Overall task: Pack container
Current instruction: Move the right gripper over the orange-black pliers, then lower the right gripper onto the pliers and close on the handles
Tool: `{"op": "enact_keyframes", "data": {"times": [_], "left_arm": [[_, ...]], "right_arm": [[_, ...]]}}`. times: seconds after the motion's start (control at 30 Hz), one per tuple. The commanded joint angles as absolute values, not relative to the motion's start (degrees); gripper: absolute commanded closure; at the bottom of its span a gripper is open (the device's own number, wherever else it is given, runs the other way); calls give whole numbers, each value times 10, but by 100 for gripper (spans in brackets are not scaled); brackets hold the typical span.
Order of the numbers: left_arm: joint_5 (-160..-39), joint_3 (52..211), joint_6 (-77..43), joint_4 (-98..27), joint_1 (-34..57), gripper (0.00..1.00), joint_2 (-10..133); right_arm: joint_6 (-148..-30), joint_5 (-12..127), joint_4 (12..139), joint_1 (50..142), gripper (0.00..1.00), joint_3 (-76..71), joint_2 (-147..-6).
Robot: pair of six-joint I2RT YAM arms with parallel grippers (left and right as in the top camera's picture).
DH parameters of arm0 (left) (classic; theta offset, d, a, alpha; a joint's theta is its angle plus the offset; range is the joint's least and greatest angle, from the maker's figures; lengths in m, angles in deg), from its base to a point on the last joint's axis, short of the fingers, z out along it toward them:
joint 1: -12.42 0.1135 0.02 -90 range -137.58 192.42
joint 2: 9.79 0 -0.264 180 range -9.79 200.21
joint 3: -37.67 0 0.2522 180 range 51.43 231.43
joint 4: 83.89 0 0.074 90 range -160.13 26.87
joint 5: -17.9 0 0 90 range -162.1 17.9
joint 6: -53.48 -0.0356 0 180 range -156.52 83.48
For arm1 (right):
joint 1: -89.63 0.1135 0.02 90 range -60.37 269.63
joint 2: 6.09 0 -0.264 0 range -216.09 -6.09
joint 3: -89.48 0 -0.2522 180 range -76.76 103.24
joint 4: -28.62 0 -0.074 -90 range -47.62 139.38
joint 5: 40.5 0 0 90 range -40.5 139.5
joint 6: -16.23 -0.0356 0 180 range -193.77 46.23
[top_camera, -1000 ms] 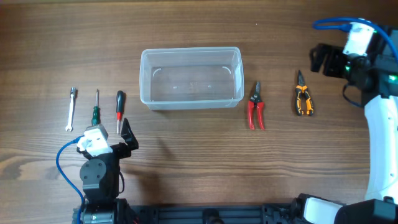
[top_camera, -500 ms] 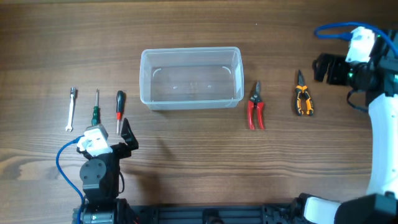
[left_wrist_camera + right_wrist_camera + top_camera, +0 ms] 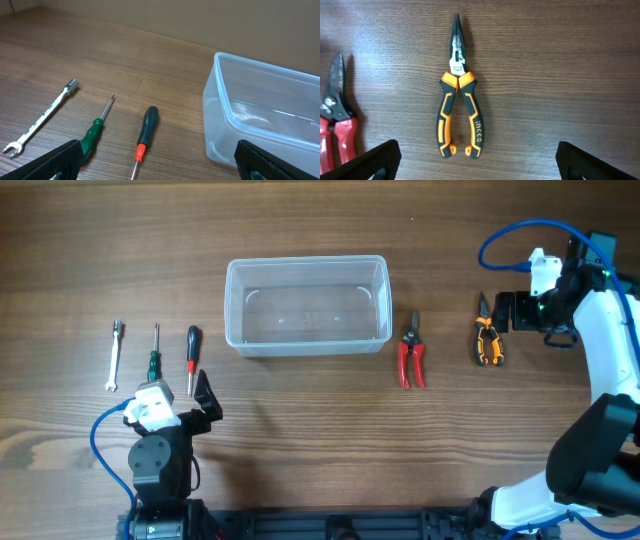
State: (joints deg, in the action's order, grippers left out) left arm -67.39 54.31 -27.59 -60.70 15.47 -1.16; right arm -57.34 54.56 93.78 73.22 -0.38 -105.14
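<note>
My right claw [image 3: 482, 162] has swung over the orange pliers [image 3: 459, 100], spread wide; the left claw [image 3: 162, 165] is spread too. The container [image 3: 306, 261] is empty, so I'd judge its first pick is near.

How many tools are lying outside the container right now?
5. Left of the container: a wrench, a green screwdriver, a black-and-red screwdriver. Right of it: red cutters, then orange pliers farthest right. The container looks empty; none seem hidden.
</note>
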Motion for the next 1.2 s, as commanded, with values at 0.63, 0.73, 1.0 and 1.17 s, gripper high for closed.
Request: {"op": "enact_keyframes", "data": {"times": [0.63, 0.73, 1.0, 1.17], "left_arm": [[-669, 543, -271, -606, 153, 0, -15], [-669, 543, -271, -606, 153, 0, -15], [-669, 543, -271, -606, 153, 0, -15], [-669, 543, -271, -606, 153, 0, -15]], "right_arm": [[-538, 586, 937, 732, 0, 2, -1162], [-526, 600, 939, 732, 0, 2, -1162], [-460, 534, 931, 730, 0, 2, -1162], [-422, 487, 902, 730, 0, 2, -1162]]}}
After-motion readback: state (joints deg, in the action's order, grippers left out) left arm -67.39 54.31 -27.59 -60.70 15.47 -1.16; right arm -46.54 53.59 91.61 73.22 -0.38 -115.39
